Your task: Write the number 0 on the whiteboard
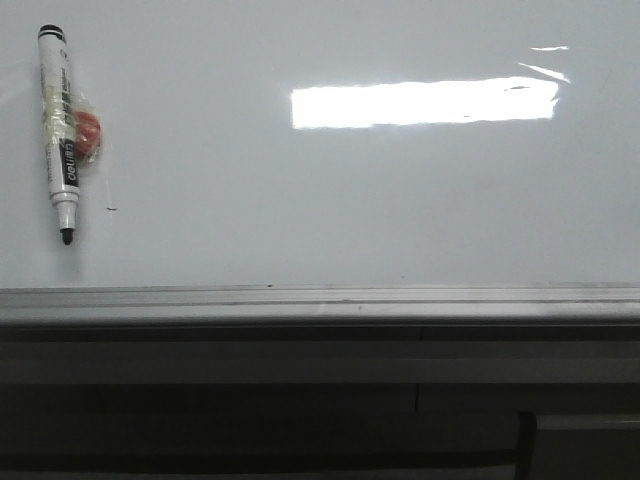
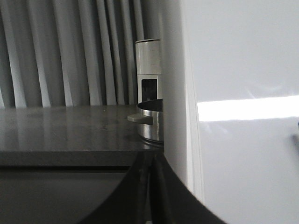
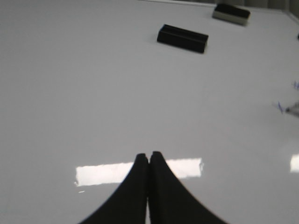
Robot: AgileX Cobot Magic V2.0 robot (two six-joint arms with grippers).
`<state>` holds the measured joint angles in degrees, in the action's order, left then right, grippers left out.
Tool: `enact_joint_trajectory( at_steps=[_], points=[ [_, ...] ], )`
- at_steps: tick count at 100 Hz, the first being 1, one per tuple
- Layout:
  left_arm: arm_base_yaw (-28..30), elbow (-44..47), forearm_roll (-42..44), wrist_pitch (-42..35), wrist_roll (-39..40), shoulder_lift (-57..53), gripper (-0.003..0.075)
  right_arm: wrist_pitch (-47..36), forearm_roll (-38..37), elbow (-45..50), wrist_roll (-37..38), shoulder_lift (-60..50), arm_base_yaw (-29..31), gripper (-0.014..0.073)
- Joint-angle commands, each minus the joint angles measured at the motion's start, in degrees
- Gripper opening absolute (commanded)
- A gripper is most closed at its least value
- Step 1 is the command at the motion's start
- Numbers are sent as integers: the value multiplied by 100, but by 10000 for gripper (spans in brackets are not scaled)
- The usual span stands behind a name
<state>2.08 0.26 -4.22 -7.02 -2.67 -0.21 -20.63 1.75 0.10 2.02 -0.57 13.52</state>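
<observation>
The whiteboard (image 1: pixel 330 210) fills the front view, glossy white with a bright glare bar and a grey metal strip (image 1: pixel 320 300) along its bottom edge. No number 0 shows on it; only a tiny black dash (image 1: pixel 111 209) sits near the marker. A white and black marker (image 1: pixel 59 135) lies at the far left, tip toward the strip, with tape and a red-orange piece (image 1: pixel 88 135) on its side. No gripper shows in the front view. My left gripper (image 2: pixel 152 156) is shut and empty beside the board's edge (image 2: pixel 187 116). My right gripper (image 3: pixel 149 156) is shut and empty above the board (image 3: pixel 93 93).
In the right wrist view a black block (image 3: pixel 182 38) and an eraser (image 3: pixel 231 13) lie on the board far from the fingers, with blue marks (image 3: pixel 280 106) at one side. In the left wrist view a dark tabletop (image 2: pixel 65 130), a metal pot (image 2: pixel 150 119), a white device (image 2: pixel 147 70) and curtains show.
</observation>
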Motion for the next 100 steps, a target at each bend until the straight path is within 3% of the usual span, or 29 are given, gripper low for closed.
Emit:
enact_joint_trajectory(
  at_steps=[1, 12, 18, 23, 32, 47, 79, 90, 100],
  points=[
    [-24, 46, -765, -239, 267, -154, -20, 1178, 400, -541, 502, -77, 38, -58],
    [-24, -319, -872, 552, 267, 8, -20, 2678, 388, -1387, 491, 287, 38, -58],
    [-35, -701, -1199, 1376, 267, 239, -20, 3716, 350, -1844, 491, 642, -91, -58],
    [-35, -936, -1480, 1713, 267, 448, -20, 4067, 350, -2081, 491, 900, -233, -58],
    [-35, -1141, -1912, 1456, 267, 757, -20, 3881, 350, -2155, 491, 1336, -377, -58],
    [-22, -1127, -1912, 546, 267, 940, -20, 3863, 350, -2155, 491, 1743, -388, -58],
    [-134, -1138, -2142, 1609, 128, 940, -13, 4009, 325, -2015, 491, 1824, -670, -58],
    [-489, -1138, -2742, 1986, -296, 940, 46, 3998, 289, -1793, 491, 1824, -913, -58],
    [-943, -1150, -3536, 2003, -1126, 940, 168, 3869, 289, -1578, 491, 1824, -1207, -58]
  ],
)
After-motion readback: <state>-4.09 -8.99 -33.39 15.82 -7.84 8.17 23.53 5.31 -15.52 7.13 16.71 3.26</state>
